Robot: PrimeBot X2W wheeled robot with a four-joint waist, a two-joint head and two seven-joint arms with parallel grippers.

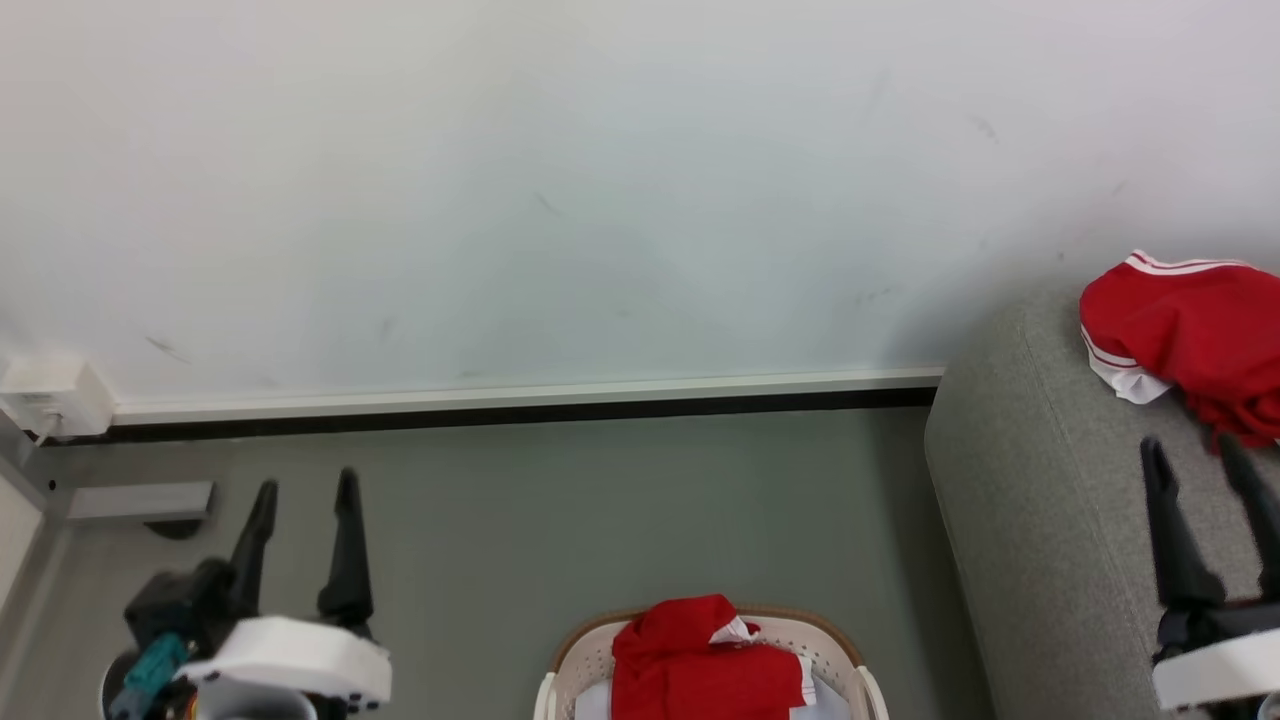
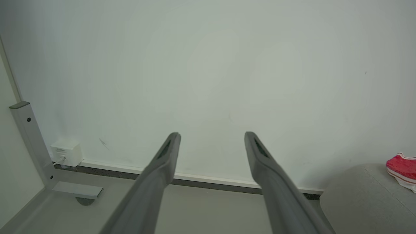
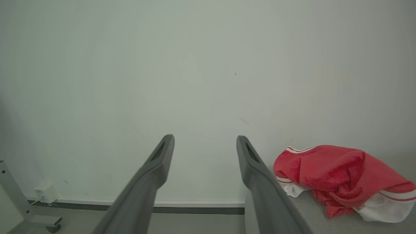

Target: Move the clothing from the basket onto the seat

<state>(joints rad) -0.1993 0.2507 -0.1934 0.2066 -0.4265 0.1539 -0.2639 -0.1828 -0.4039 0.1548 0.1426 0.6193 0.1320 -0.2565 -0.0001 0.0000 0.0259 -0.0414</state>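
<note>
One piece of red clothing (image 1: pixel 705 665) with white trim lies heaped in the cream basket (image 1: pixel 580 660) at the bottom middle of the head view. Another red garment (image 1: pixel 1195 330) rests on the grey seat (image 1: pixel 1040 500) at the right, also seen as a crumpled garment (image 3: pixel 338 178) in the right wrist view and a garment (image 2: pixel 401 169) at the right edge of the left wrist view. My left gripper (image 1: pixel 305 485) hangs open and empty over the floor, left of the basket. My right gripper (image 1: pixel 1190 445) is open and empty above the seat, just short of the garment there.
A white wall with a skirting board (image 1: pixel 520 395) runs behind everything. A white socket box (image 1: pixel 55 395) and a grey metal frame foot (image 1: pixel 140 500) sit at the far left. Grey floor (image 1: pixel 620 510) lies between the left gripper and the seat.
</note>
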